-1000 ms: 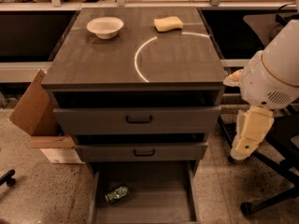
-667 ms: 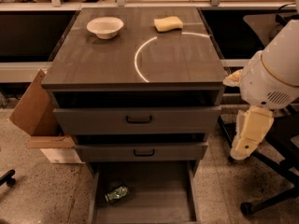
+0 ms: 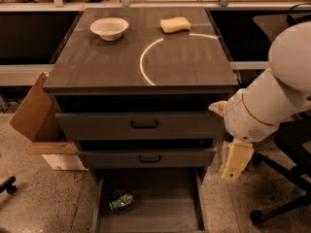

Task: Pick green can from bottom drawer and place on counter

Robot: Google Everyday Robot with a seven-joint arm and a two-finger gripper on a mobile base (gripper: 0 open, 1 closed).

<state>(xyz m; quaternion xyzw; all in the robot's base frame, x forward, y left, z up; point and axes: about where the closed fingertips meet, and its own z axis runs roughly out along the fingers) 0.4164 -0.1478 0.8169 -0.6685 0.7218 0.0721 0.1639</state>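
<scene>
The green can (image 3: 121, 201) lies on its side on the floor of the open bottom drawer (image 3: 165, 212), near the drawer's left wall. The counter (image 3: 112, 64) is the dark grey cabinet top with a thin white arc. My gripper (image 3: 236, 160) hangs from the white arm at the right of the cabinet, level with the middle drawer. It is to the right of the can, higher up, and apart from it. It holds nothing that I can see.
A white bowl (image 3: 109, 28) and a yellow sponge (image 3: 175, 24) sit at the back of the counter. The two upper drawers (image 3: 141, 125) stand slightly open. A cardboard box (image 3: 41, 125) stands left of the cabinet. A black chair base (image 3: 282, 198) is at the right.
My arm and gripper have moved left and slightly down, closer to the cabinet's right side. The can, bowl and sponge have not moved.
</scene>
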